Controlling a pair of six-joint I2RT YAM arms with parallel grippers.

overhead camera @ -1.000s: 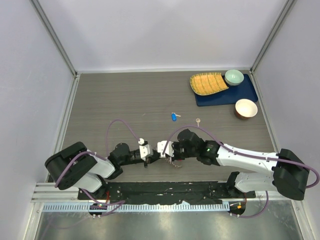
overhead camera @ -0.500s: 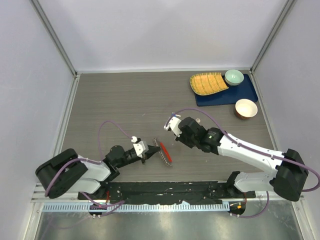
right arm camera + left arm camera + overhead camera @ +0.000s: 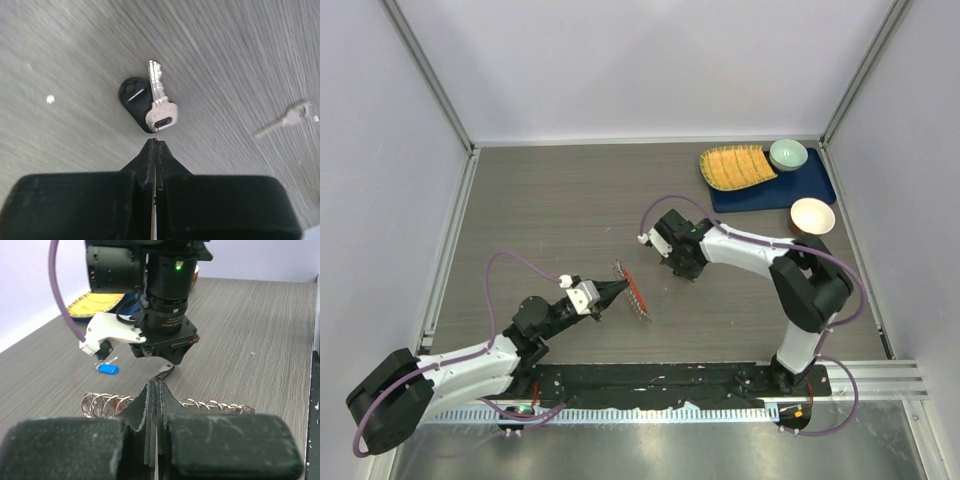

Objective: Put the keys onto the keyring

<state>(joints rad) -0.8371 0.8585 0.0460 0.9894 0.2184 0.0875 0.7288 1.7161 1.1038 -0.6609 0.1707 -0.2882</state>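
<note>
In the top view my left gripper (image 3: 616, 288) is shut on the keyring (image 3: 634, 291), a silvery wire coil with a red fob, well above the table. The left wrist view shows the coil (image 3: 215, 405) running across both sides of the shut tips (image 3: 155, 386). My right gripper (image 3: 686, 268) points down a little farther back. It is shut (image 3: 155, 141) on a thin wire through the head of a silver key (image 3: 160, 102). A black-headed key (image 3: 133, 100) lies right behind it. A blue key (image 3: 108, 369) and another silver key (image 3: 284, 120) lie on the table.
At the back right a blue mat (image 3: 817, 192) carries a yellow woven plate (image 3: 735, 166) and a green bowl (image 3: 788, 154). A brown bowl (image 3: 812, 216) stands beside it. Grey walls close in both sides and the back.
The two grippers, which met at the front middle, have parted. My left gripper drew back left with the keyring. My right arm folded back toward the table's middle.
</note>
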